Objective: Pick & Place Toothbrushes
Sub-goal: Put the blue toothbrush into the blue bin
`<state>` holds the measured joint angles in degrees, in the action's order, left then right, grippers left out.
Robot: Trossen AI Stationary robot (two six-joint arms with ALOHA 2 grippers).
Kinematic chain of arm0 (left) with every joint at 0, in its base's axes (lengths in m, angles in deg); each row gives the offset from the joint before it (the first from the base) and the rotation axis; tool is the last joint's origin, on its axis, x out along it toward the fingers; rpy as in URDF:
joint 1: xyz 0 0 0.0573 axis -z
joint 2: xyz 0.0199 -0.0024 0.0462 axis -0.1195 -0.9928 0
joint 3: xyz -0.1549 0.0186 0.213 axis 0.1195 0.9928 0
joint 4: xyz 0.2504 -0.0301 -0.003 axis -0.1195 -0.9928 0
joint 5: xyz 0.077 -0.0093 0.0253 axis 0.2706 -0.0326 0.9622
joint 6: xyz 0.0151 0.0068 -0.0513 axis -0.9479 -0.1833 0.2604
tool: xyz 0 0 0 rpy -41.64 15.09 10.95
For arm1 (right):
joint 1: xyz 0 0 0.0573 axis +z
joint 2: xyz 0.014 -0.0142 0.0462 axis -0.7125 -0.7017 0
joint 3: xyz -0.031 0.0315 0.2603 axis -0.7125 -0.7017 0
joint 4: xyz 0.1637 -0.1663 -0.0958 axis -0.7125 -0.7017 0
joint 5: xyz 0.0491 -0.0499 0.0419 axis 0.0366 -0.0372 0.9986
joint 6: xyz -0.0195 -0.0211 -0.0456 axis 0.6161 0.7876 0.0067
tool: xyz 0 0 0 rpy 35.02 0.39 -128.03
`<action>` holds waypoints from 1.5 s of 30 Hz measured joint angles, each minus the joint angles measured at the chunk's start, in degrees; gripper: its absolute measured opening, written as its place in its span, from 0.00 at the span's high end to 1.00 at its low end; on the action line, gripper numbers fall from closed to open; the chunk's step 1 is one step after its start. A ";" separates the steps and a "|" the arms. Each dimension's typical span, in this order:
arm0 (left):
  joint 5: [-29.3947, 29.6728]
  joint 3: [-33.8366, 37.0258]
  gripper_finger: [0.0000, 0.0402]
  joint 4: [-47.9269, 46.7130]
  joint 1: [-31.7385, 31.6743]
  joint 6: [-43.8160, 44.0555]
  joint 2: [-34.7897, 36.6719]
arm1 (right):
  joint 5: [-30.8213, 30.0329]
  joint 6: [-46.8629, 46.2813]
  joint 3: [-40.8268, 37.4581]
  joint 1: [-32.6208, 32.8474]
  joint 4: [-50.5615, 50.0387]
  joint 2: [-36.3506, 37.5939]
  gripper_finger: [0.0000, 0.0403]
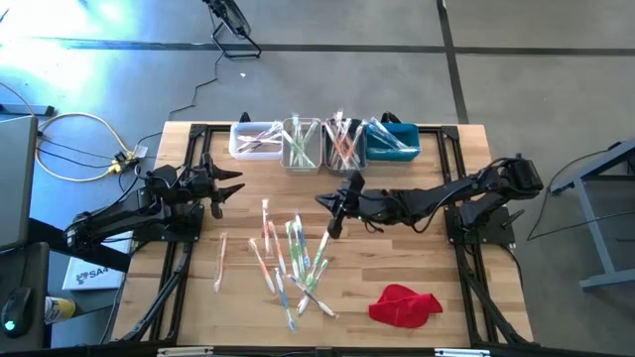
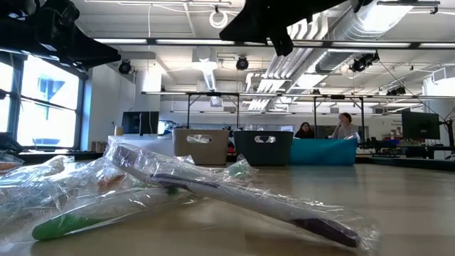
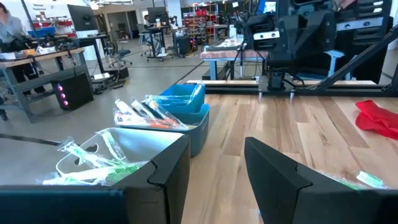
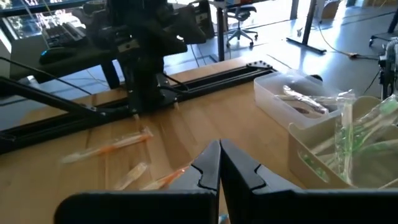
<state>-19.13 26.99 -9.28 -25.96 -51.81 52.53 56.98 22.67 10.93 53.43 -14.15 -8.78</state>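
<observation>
Wrapped toothbrushes (image 2: pixel 213 188); people beyond, low view

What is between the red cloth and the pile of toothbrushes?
Nothing. In the high view only bare wooden table lies between the red cloth and the toothbrushes.

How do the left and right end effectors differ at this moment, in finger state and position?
The left end effector has its fingers apart, while the right end effector has its fingers pressed together. The left sits near the table's left edge, clear of the toothbrushes; the right reaches to the table's middle, just above the pile. Neither holds anything.
</observation>
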 joint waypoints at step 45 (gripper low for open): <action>0.02 0.00 0.63 -0.26 0.00 1.20 0.01 | 18.37 -8.47 19.87 -1.77 -20.57 -23.63 1.00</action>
<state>-19.11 26.99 -9.54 -25.95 -50.60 52.54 75.35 14.20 30.80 51.66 -34.71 -32.41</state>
